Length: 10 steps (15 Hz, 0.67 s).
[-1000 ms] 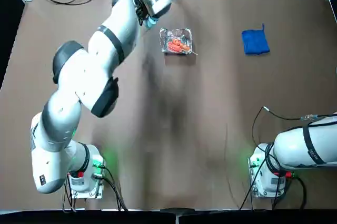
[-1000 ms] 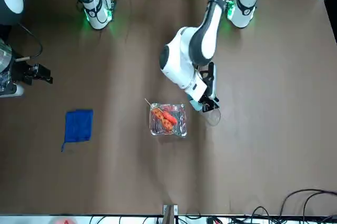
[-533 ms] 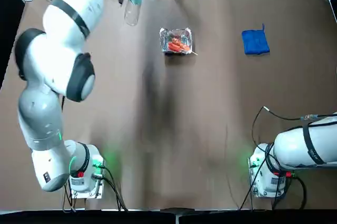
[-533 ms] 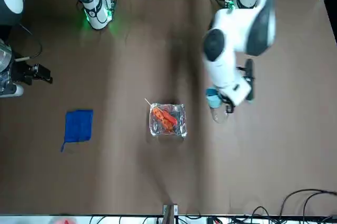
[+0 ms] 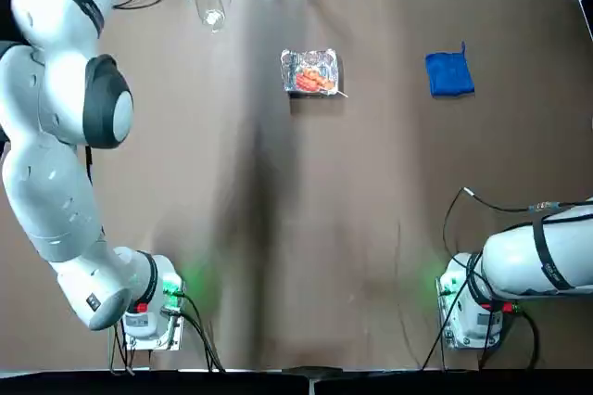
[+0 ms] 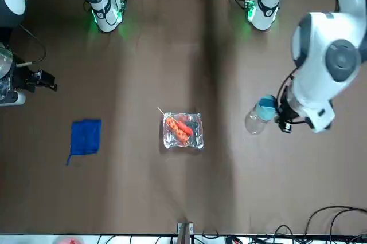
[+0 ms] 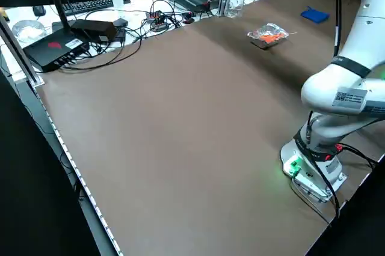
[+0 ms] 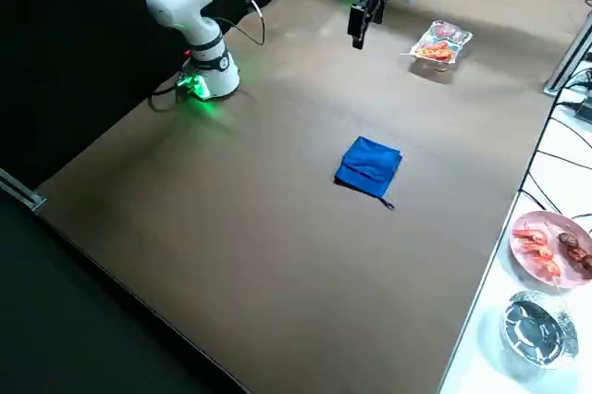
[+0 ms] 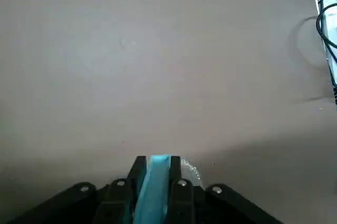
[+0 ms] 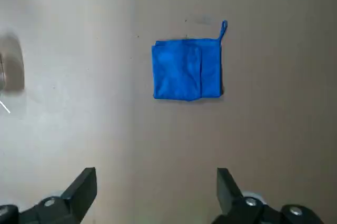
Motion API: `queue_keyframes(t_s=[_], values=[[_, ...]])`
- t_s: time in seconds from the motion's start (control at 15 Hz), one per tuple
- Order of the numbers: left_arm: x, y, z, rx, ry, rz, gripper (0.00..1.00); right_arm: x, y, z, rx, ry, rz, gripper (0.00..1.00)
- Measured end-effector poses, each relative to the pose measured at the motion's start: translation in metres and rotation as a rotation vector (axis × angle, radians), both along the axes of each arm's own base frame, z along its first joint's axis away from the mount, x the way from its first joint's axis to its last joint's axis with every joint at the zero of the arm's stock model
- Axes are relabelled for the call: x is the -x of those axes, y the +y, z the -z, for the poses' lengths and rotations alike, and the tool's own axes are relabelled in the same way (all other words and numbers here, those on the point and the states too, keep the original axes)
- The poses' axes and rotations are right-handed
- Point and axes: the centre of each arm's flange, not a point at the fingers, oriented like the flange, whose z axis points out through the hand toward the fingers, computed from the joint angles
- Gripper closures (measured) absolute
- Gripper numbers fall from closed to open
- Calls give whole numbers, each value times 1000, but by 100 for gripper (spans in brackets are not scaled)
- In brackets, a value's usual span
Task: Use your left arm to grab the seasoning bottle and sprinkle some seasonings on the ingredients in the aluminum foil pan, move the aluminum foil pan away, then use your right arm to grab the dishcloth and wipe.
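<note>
Pinching the seasoning bottle (image 6: pixel 260 114) — its blue cap squeezed between the left gripper's (image 9: pixel 157 182) two fingers — above the table (image 6: pixel 155 198).

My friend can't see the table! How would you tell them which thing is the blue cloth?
Find the big brown table. On the robot's right side of the silver foil pan lies the folded cloth. It's bright blue and soft, with a little loop at one corner; the pan is shiny and holds orange food.

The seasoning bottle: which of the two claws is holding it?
The left claw grips its blue cap; the right claw is open and empty.
</note>
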Motion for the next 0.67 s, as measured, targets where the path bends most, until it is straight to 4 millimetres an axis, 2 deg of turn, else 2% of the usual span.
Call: queue_keyframes(t_s=[0.13, 0.27, 0.4, 0.47, 0.67], values=[[-8, 29, 9, 45, 5, 11, 77, 0, 0, 0, 0, 0, 0, 0], [-14, 51, 29, 84, 0, 22, 77, 0, 0, 0, 0, 0, 0, 0], [-16, 69, 58, 105, -9, 14, 77, 0, 0, 0, 0, 0, 0, 0], [-15, 87, 86, 105, -4, 5, 77, 0, 0, 0, 0, 0, 0, 0], [-13, 114, 122, 89, -22, -20, 77, 0, 0, 0, 0, 0, 0, 0]])
